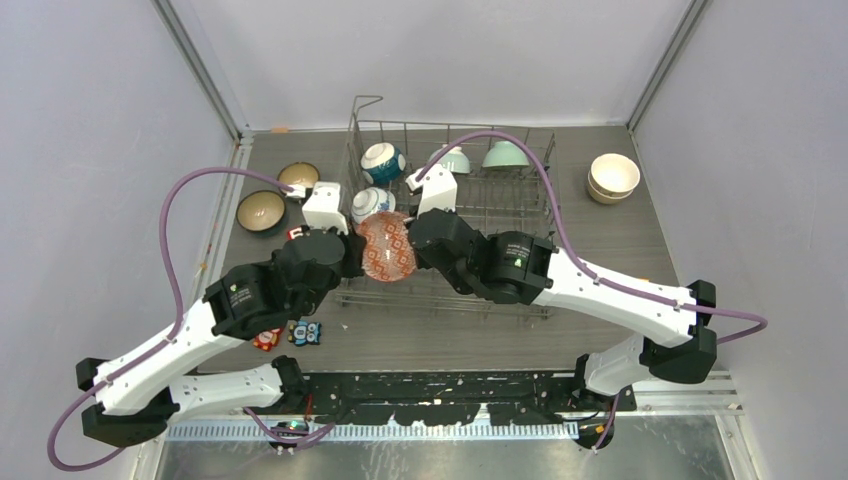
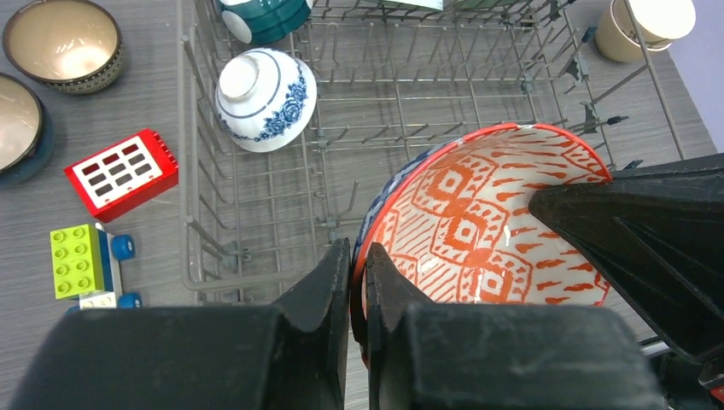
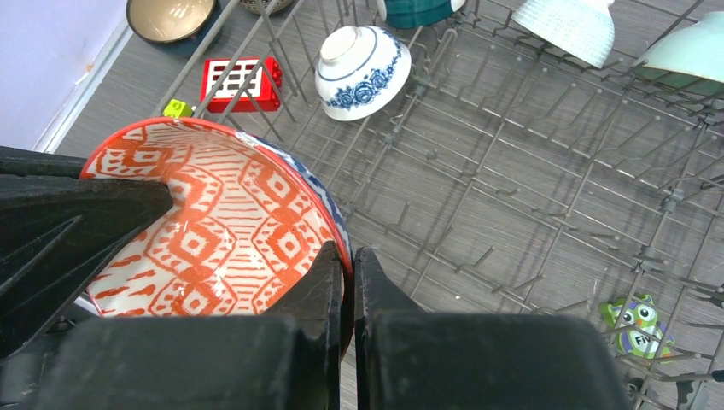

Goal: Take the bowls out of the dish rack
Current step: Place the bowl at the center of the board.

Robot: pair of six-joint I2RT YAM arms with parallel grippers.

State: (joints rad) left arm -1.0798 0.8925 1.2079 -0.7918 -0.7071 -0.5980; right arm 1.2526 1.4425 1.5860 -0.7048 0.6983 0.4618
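The left pincer (image 2: 357,282) and right pincer (image 3: 348,282) both clamped the rim of the orange bowl (image 2: 478,231), the rack (image 2: 401,111) beneath them. Looked like a handover; one had to let go next.

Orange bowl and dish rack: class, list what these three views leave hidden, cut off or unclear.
- Orange bowl: its base, both wrist views; they look only into its inside.
- Teal bowl: left wrist view, cut off by the top edge.
- Mint bowl: right wrist view, cut off by the right edge.
- Owl toy: right wrist view, crossed by dish rack wires; lettering unreadable.
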